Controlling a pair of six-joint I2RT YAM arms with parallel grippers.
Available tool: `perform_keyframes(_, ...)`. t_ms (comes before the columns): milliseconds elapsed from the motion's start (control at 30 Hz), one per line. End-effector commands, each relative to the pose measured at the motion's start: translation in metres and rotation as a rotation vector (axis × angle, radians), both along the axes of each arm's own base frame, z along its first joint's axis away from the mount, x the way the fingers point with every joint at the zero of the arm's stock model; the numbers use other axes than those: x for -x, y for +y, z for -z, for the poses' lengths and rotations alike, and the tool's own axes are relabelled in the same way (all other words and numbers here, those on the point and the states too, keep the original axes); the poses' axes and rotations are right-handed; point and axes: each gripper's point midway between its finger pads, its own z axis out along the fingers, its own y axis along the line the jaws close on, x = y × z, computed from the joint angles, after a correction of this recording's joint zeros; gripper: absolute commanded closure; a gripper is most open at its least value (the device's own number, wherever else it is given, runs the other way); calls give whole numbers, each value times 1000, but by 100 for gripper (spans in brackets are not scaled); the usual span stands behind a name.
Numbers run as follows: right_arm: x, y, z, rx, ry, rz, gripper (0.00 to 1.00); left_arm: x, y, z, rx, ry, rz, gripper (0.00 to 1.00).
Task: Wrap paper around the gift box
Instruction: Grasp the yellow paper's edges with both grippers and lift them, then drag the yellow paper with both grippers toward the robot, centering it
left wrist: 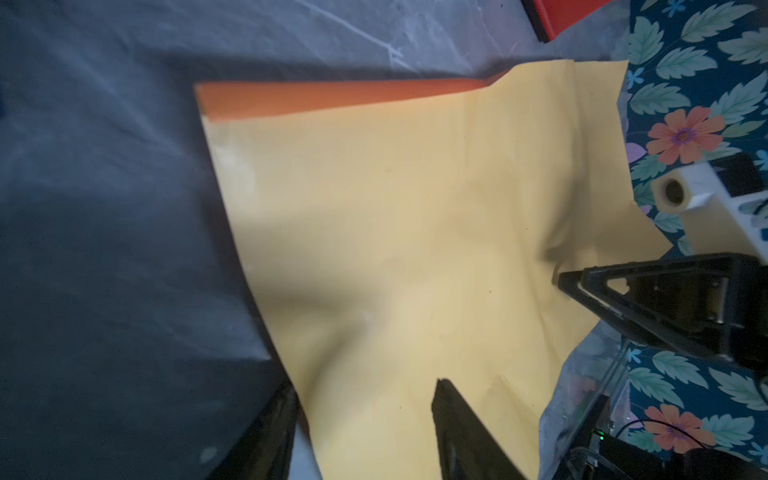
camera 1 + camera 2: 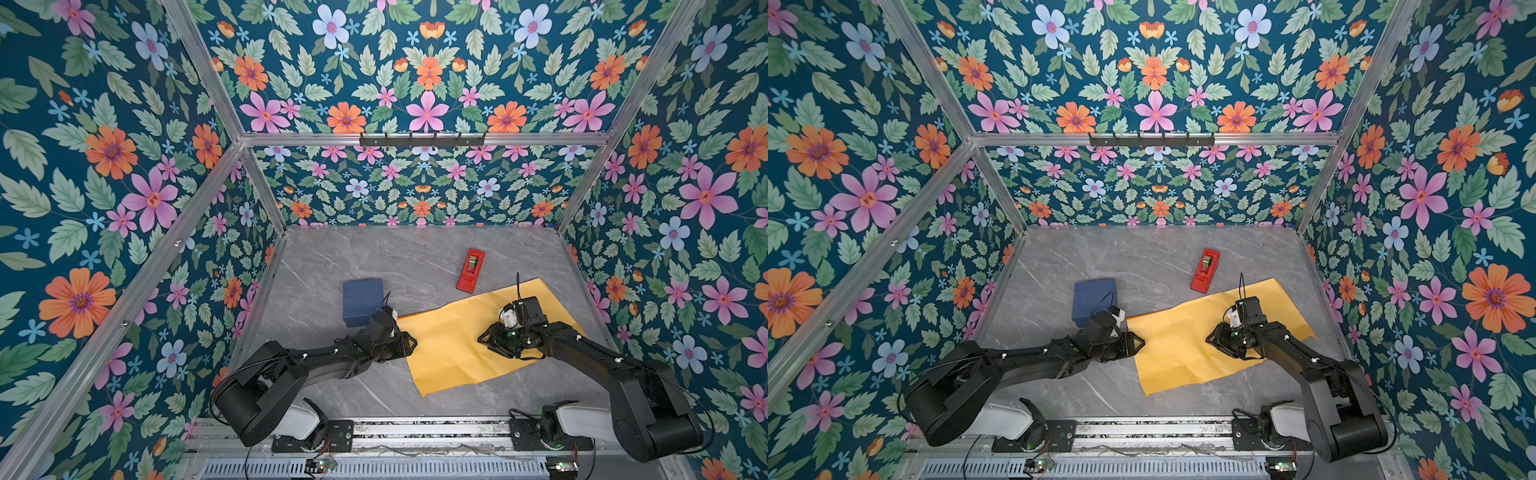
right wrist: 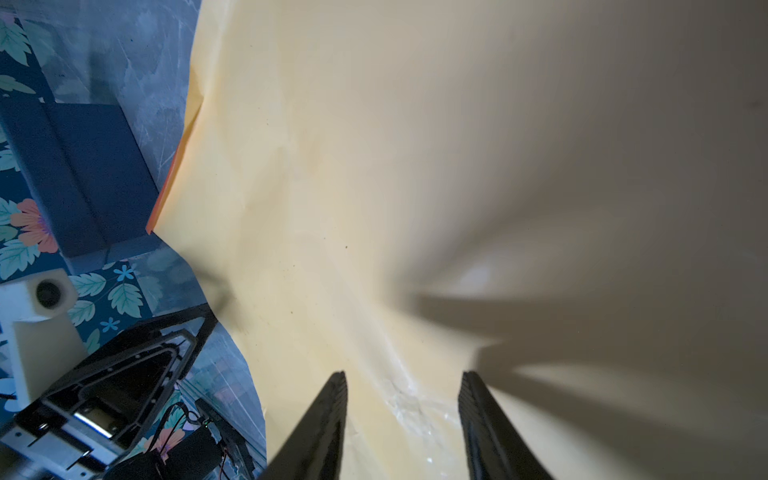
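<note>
- Looking down in both top views at the paper (image 2: 453, 353) (image 2: 1183, 357), spread on the grey marble table (image 2: 374, 257) toward its right side, creased, with the duller yellow-orange face up.
- Showing a narrow strip of the glossy orange face (image 1: 332, 97) along the sheet's far left edge, as seen in the left wrist view.
- Finding the gift box (image 2: 361, 301) (image 2: 1094, 297), navy and plain, flat on the table just beside the sheet's far left corner, unwrapped and with nothing on it; hard to tell whether box and paper touch there.
- Finding the left gripper (image 2: 410, 344) low at the paper's left edge, just in front of the box, with jaws apart in the left wrist view: one of its fingers (image 1: 457, 428) over the sheet, its partner beside the edge over bare table, nothing clamped between.
- Finding the right gripper (image 2: 482, 338) over the middle of the sheet, pointing toward the left gripper and well short of it, with jaws apart in the right wrist view, both fingertips (image 3: 336, 407) down close to the paper and a raised crease running between them; unclear whether touching.
- Noting a red tape dispenser (image 2: 470, 270) beyond the paper's far edge, near it but apart, away from both grippers.
</note>
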Motion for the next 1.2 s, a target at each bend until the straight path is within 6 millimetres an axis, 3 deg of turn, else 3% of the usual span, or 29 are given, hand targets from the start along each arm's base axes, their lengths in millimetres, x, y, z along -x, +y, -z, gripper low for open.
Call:
perform_keyframes(0, -4, 2, -2, -17, -11, 18, 55, -13, -12, -18, 78, -78, -2, 47)
perform_keyframes(767, -3, 1, 3, -19, 5, 32, 59, -32, -39, -28, 207, -190, 26, 62)
perform_keyframes(1167, -6, 3, 3, -22, 10, 28, 59, -51, -54, -23, 156, -267, 51, 79)
